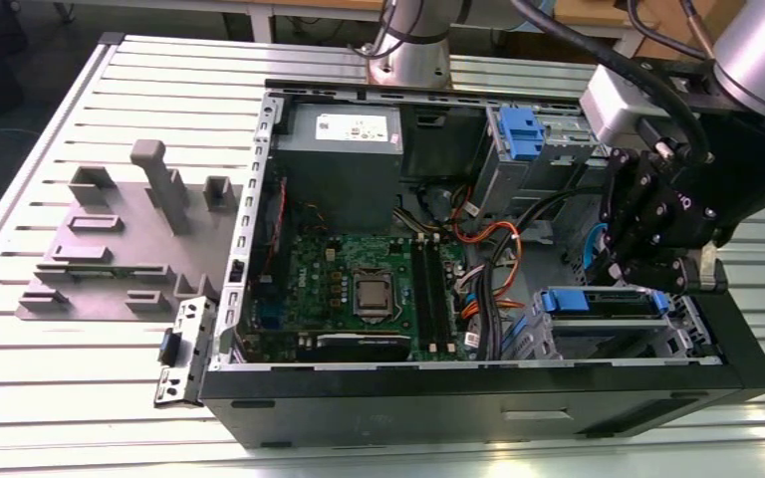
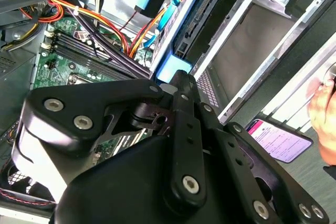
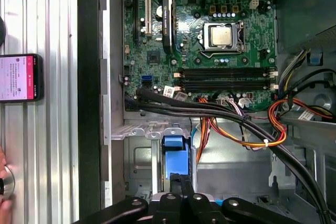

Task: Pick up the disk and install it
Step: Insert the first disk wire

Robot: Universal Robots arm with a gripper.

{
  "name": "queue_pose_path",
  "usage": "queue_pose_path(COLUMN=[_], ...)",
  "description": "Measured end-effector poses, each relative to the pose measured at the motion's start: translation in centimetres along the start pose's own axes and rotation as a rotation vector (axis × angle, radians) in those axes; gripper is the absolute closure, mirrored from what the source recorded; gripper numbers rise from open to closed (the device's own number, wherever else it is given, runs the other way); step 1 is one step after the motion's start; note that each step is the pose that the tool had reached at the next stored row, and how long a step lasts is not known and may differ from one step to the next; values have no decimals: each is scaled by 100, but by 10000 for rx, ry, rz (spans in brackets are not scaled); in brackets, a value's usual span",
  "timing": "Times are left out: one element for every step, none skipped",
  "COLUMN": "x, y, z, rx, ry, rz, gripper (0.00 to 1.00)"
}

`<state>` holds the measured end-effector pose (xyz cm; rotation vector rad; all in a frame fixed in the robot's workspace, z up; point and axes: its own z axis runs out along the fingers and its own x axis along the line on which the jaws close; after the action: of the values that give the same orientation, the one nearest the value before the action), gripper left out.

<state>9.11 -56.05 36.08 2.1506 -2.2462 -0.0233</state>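
The disk (image 1: 606,302) lies in the metal drive cage (image 1: 596,344) at the front corner of the open computer case, on the exterior view's right. Its blue bracket end shows in both wrist views (image 3: 174,153) (image 2: 169,70). My gripper (image 1: 692,279) hangs right over that end of the cage. In the first wrist view its fingers (image 3: 177,184) are drawn together, their tips against the blue bracket. I cannot tell whether they pinch any of it. The gripper's black body hides part of the disk in the second wrist view.
Orange, red and black cables (image 3: 247,129) run beside the cage over the motherboard (image 1: 363,284). A grey power-supply box (image 1: 343,139) and a blue clip (image 1: 522,134) sit at the case's back. A grey fixture (image 1: 130,239) stands on the slatted table. A phone (image 3: 18,77) and a person's hand (image 2: 323,103) are outside the case.
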Motion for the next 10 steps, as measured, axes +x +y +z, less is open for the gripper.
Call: queue_pose_path(x=[0, -2, -4, -6, -7, -10, -12, -14, -16, -18], y=[-16, -43, -82, -130, -175, -220, -265, -310, -355, -402], z=[0, 0, -1, 0, 1, 2, 3, 6, 8, 10], rx=[0, -5, -13, -25, -34, -39, -41, -44, -45, -46], ry=[-1, 0, 2, 2, 2, 3, 4, 4, 4, 3], rz=[1, 0, 0, -1, 0, 0, -1, -2, -1, -2], gripper=[89, 89, 89, 89, 89, 89, 89, 89, 89, 89])
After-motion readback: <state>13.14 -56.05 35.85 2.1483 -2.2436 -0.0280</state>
